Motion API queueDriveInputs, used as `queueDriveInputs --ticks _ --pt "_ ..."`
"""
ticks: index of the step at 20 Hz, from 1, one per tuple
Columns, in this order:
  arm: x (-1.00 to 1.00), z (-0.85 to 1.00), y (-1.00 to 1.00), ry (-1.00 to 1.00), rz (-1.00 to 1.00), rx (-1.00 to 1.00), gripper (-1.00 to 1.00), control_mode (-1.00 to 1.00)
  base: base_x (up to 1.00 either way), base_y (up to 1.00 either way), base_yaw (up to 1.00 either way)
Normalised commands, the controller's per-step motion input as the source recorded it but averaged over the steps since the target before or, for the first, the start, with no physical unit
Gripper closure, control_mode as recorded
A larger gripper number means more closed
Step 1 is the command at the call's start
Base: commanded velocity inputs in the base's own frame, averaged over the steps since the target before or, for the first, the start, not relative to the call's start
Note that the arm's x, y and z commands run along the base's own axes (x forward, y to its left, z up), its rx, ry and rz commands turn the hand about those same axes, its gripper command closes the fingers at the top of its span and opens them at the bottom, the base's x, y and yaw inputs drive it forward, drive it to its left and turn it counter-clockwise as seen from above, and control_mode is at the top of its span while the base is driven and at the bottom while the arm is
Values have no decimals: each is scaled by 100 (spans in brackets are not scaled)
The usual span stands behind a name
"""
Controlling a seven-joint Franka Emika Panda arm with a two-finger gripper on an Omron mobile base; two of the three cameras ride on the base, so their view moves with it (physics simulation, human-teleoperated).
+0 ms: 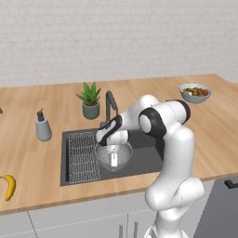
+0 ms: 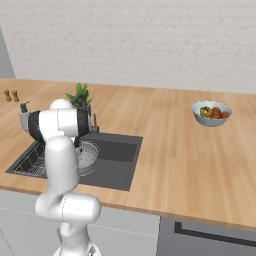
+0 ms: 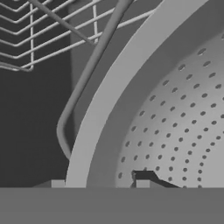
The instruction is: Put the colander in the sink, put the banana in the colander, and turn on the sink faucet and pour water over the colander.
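Currently gripper (image 3: 98,183) straddling colander (image 1: 114,155) rim, one finger inside bowl, one outside, not pinching rim. Colander resting in sink (image 1: 144,158), directly under hand. Wire rack (image 1: 83,157) lying just beside gripper, colander handle nearing it. Risk: thin rim grip slipping, or bowl tilting onto rack edge on release. Faucet (image 1: 110,106) standing close behind hand, crowding lift-out. Open basin floor lying opposite rack. Banana (image 1: 9,187) lying well apart on counter (image 1: 37,158), near front edge.
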Motion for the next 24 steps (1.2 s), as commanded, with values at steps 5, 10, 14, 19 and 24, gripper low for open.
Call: queueDriveInputs --ticks 5,10,14,19,24 --pt "1 0 13 10 6 0 100 -100 0 0 0" --pt "0 0 0 6 2 0 -100 -100 0 0 0" --pt "0 0 0 0 0 0 -100 -100 0 0 0" --pt "-3 12 0 -1 -1 0 -100 -100 0 0 0" --pt "-18 77 0 0 -11 0 -100 -100 0 0 0"
